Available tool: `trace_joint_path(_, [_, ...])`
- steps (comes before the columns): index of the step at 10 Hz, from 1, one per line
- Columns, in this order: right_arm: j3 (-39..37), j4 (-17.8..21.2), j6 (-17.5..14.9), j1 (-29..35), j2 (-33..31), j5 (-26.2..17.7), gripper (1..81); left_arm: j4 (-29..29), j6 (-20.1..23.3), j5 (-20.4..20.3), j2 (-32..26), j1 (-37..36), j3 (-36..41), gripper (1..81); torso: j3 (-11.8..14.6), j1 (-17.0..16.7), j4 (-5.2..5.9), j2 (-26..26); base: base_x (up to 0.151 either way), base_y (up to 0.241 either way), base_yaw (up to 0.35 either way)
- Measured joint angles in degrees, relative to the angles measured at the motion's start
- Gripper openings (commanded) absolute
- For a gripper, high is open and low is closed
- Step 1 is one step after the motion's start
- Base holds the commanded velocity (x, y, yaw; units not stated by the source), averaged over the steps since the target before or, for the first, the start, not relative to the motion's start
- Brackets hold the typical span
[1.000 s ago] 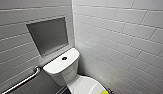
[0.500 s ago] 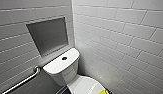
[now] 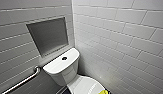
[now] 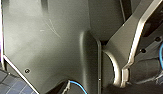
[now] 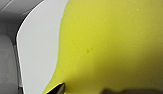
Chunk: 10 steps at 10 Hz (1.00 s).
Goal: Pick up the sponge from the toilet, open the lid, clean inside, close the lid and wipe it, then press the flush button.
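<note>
Sponge large and yellow against the white lid — right pincer gape and grip unclear

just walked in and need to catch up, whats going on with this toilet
The robot faces a white toilet in a tiled corner. The lid looks closed, and the yellow sponge sits at its near edge. The right wrist view has the sponge very close up against the white lid, so the right arm is right at it; whether it is gripped cannot be told. Nothing is at the flush button.
</note>
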Motion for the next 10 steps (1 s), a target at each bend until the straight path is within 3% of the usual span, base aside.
trace_joint_path(4, [-7.0, 0.0, 1.6, 0.0, 4.3, -0.5, 81.1, -0.2, 0.0, 0.2, 0.0, 0.1, 0.0, 81.1, 0.0, 0.0, 0.00, 0.0, 0.000, 0.000, 0.000])
trace_joint_path(5, [-7.1, -0.5, 0.9, 0.0, 4.2, -0.4, 1.0, -0.2, 0.0, 0.2, 0.0, 0.1, 0.0, 81.1, 0.0, 0.0, 0.00, 0.0, 0.000, 0.000, 0.000])
trace_joint_path(6, [-7.2, -0.4, 1.5, -0.2, 4.6, 1.6, 1.0, -0.2, 0.0, 0.2, 0.1, 0.1, 0.0, 81.1, 0.0, 0.0, 0.00, 0.0, 0.000, 0.000, 0.000])
trace_joint_path(10, [-2.7, -0.4, 1.4, -0.1, 1.8, 2.0, 1.0, -0.2, 0.0, 0.2, 0.2, 0.1, 0.0, 81.1, 0.0, 0.0, 0.00, 0.0, 0.000, 0.000, 0.000])
